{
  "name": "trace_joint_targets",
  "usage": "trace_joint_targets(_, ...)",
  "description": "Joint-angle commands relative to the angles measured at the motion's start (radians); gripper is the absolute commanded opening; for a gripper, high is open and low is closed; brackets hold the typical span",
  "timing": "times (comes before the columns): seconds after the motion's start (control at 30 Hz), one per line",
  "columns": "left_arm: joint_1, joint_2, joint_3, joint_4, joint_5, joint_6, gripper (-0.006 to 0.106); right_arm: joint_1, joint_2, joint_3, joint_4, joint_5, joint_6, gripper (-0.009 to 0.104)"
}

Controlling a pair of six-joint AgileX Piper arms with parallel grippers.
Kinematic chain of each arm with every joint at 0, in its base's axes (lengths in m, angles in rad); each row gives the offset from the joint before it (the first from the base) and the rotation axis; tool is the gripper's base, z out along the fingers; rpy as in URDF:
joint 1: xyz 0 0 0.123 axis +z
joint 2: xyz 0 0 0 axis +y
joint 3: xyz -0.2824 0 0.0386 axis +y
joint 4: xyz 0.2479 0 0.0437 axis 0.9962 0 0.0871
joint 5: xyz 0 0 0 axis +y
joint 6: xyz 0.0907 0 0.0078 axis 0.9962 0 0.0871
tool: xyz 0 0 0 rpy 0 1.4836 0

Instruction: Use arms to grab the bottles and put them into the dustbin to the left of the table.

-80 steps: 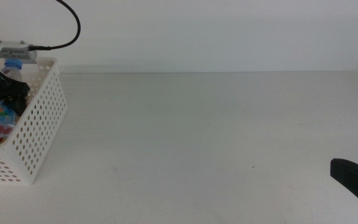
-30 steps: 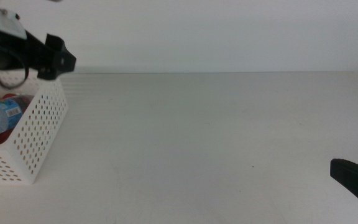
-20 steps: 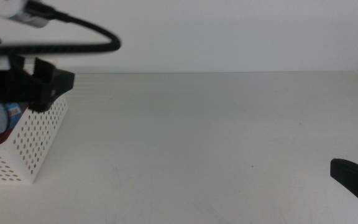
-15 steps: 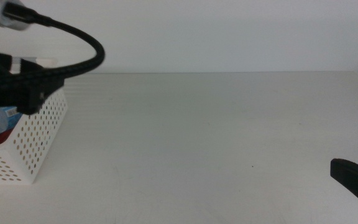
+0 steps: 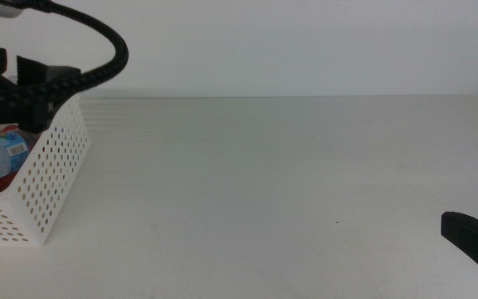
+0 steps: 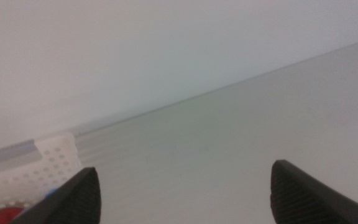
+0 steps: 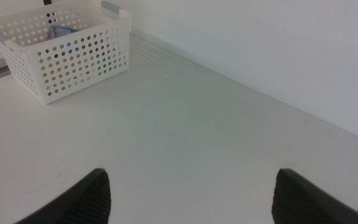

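The white perforated dustbin [image 5: 50, 178] stands at the table's left edge. Inside it lie the blue-capped water bottle [image 5: 8, 152] and the red can [image 6: 5, 214]. The yellow tea bottle does not show. My left gripper [image 5: 36, 81] hovers above the dustbin's rim, open and empty; its wrist view [image 6: 185, 193] shows wide-apart jaws over bare table [image 6: 241, 143] and the dustbin's corner [image 6: 39, 168]. My right gripper [image 5: 471, 198] waits at the table's right side, open and empty [image 7: 191, 193]. Its wrist view shows the dustbin [image 7: 67, 56] far off.
A black cable [image 5: 110, 46] arcs from the left arm over the dustbin. A grey handle [image 7: 114, 9] sits on the dustbin's rim. A white wall [image 5: 289, 41] stands behind the table's far edge.
My left gripper has risen out of the dustbin, leaving the water bottle inside. Over the last second it has swung above the rim, and its cable now arcs overhead. The right arm has not moved.
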Motion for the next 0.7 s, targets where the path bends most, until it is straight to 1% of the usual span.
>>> trace_joint_targets(0.0, -0.001, -0.011, -0.031, -0.015, -0.098, -0.016, 0.089, 0.001, 0.003, -0.029, -0.009, -0.066, -0.009, 0.068)
trace_joint_targets(0.17, -0.001, -0.011, -0.031, -0.019, -0.119, -0.016, 0.089, 0.001, 0.003, -0.029, -0.009, -0.066, -0.009, 0.068)
trace_joint_targets(0.23, -0.001, -0.011, -0.028, -0.02, -0.119, -0.053, 0.089, 0.001, 0.003, -0.029, -0.009, -0.066, -0.009, 0.068)
trace_joint_targets(0.27, -0.001, -0.011, -0.028, -0.004, -0.119, -0.082, 0.089, 0.001, 0.003, -0.029, -0.009, -0.066, -0.009, 0.068)
trace_joint_targets(0.43, -0.001, -0.023, -0.028, 0.13, -0.119, -0.268, 0.089, 0.001, 0.003, -0.029, -0.009, -0.066, -0.009, 0.068)
trace_joint_targets(0.67, -0.001, -0.023, -0.028, 0.142, -0.127, -0.274, 0.089, 0.001, 0.003, -0.029, -0.009, -0.066, -0.009, 0.068)
